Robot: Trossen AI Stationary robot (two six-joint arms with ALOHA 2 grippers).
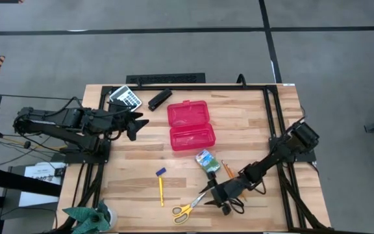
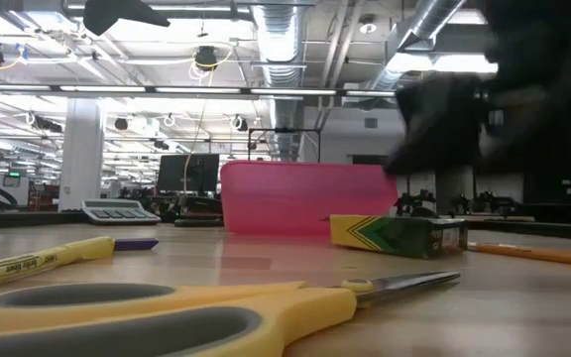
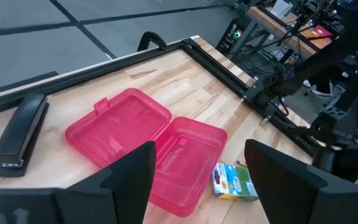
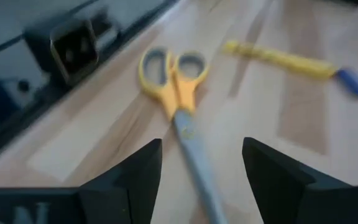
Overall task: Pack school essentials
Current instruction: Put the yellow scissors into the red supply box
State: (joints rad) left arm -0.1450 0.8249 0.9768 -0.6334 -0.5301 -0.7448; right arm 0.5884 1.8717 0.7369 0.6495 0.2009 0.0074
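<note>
The yellow-handled scissors lie flat near the table's front edge. My right gripper hovers open over their blade end, and in the right wrist view the blade runs between the two fingers without touching them. A yellow pen, a small blue piece, a green-and-white packet and orange pencils lie on the wood. An open pink box rests at the table's middle. My left gripper waits open and raised to the box's left.
A grey calculator and a black stapler lie at the far left. A black frame rail runs along the table's right side. A green crumpled thing sits off the near left corner. Bare wood lies between box and pen.
</note>
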